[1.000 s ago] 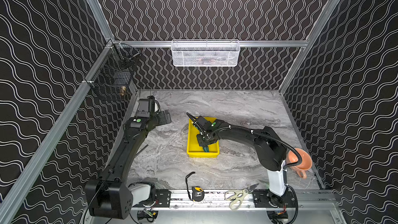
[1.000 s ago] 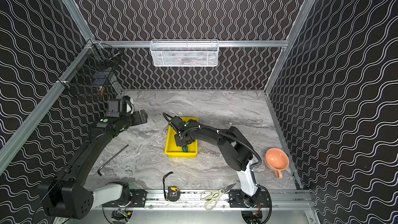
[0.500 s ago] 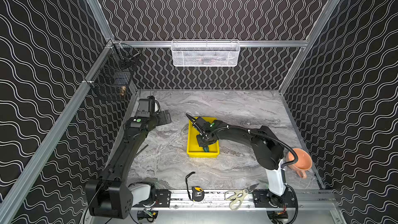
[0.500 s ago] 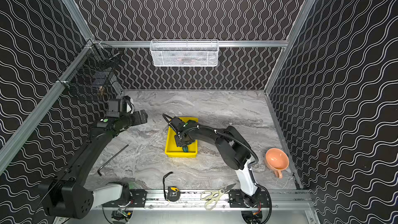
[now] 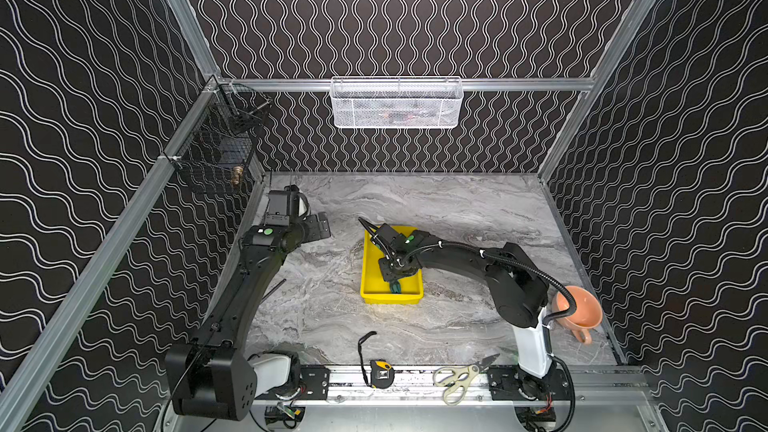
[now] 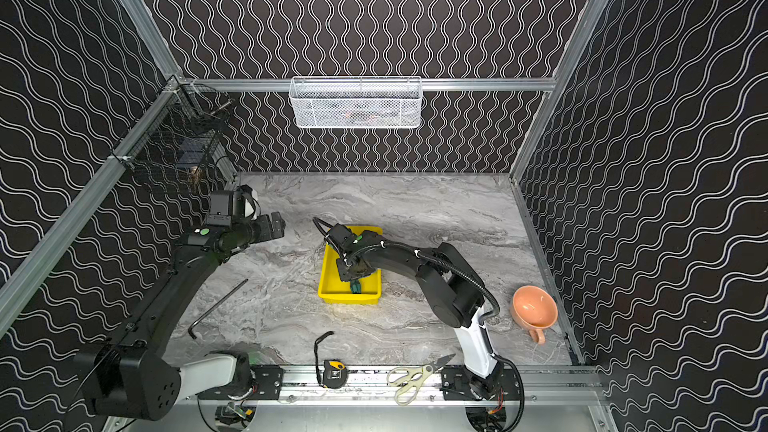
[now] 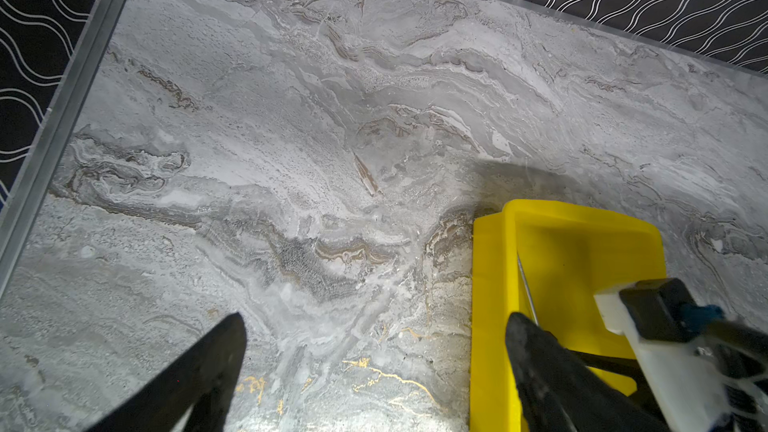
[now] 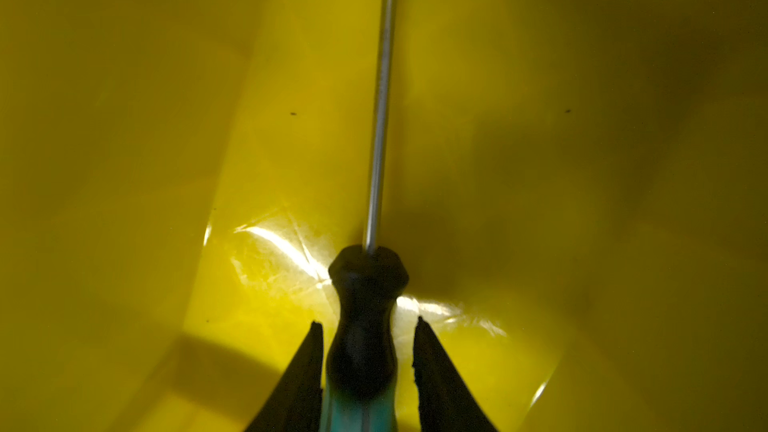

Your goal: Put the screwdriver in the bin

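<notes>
Release step, I'd say nearly done. The right gripper (image 8: 368, 322) is down inside the bin (image 5: 390, 299), and the screwdriver (image 8: 365, 297) lies on the yellow floor with its shaft pointing along the bin's length. In the right wrist view the jaws sit either side of the black-and-teal handle with a thin gap on each side, so they are only narrowly parted and not clamping it. To do this well, I'd open wider before lifting, then come straight up so no finger drags the handle or flips the tool over the low wall. I'd also keep the wrist clear of the rim. The left gripper (image 7: 374, 317) hovers above bare table just beside the bin, spread wide and holding nothing; leave it parked.

Counts:
- one screwdriver
- one bin
- two grippers
- one pair of scissors (image 5: 459, 376) on the front rail
- one tape measure (image 5: 381, 371)
- one orange cup (image 5: 577, 311)
- one hex key (image 6: 216, 309)
- one white mesh basket (image 5: 397, 103)
- one black wire basket (image 5: 216, 151)
</notes>
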